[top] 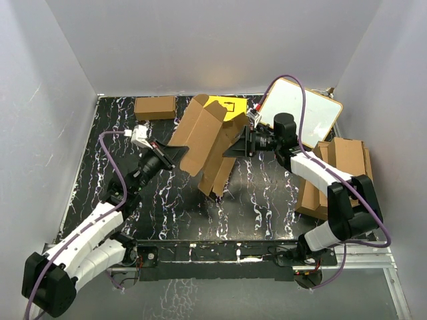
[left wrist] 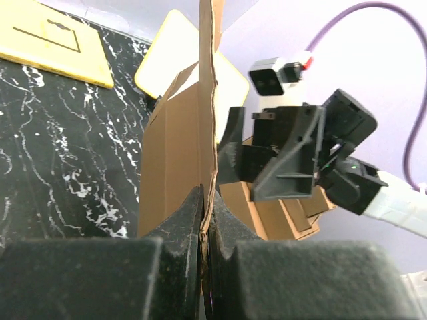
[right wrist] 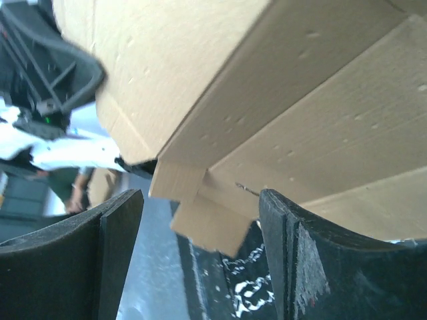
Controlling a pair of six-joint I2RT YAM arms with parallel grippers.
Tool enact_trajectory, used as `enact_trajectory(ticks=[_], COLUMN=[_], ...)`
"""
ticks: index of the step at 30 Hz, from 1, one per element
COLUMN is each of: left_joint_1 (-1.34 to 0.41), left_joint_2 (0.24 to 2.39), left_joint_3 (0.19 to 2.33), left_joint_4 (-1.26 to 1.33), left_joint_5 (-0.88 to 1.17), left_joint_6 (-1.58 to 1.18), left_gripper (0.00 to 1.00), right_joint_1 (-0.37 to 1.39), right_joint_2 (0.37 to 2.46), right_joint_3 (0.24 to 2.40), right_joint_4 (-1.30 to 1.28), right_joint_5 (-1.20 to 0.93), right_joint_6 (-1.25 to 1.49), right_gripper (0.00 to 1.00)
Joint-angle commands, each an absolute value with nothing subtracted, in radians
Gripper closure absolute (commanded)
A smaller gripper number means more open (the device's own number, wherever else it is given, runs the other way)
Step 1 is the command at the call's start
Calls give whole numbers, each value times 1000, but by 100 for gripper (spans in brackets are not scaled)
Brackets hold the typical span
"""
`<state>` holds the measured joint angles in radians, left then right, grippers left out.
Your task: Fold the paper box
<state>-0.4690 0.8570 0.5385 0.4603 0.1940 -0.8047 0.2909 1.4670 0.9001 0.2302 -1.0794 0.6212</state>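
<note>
Mid-fold: pinching paper box [top: 207, 143] flap tight in left gripper [left wrist: 208, 208], right gripper [right wrist: 200, 230] spread wide and empty at its right wall; likely needs a grip there next.

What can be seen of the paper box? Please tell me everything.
The paper box is plain brown cardboard, half unfolded, with creased panels and loose flaps. It is held tilted over the marbled table, partly hiding a yellow sheet. The left gripper pinches one panel edge; the open right gripper faces its flaps.
</note>
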Motion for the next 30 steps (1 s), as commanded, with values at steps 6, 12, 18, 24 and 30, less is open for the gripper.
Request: enact_trajectory(ticks=[6,12,18,24,30], left_joint_1=[-634,-701,-722,-730,-732], left_joint_2=[905,987,1009,1021,1068], left_joint_3=[522,543,543,522,502], left_joint_4=[649,711,738,802,857], left_joint_5=[-53,-84,-87,-82,-77], left_joint_6=[-871,-862,-869,-914,-967], left_gripper=[100,100,100,100,100], right_joint_1=[305,307,307,308,308], right_joint_2=[1473,1468,1456,1466,1458], right_joint_3=[872,863,843,811,797], right_joint_4=[464,475,456,515,585], right_joint_5=[-937,-927,-895,-896,-921], right_joint_6=[1009,1024,1021,1078,1140], right_gripper=[23,26,35,35,43])
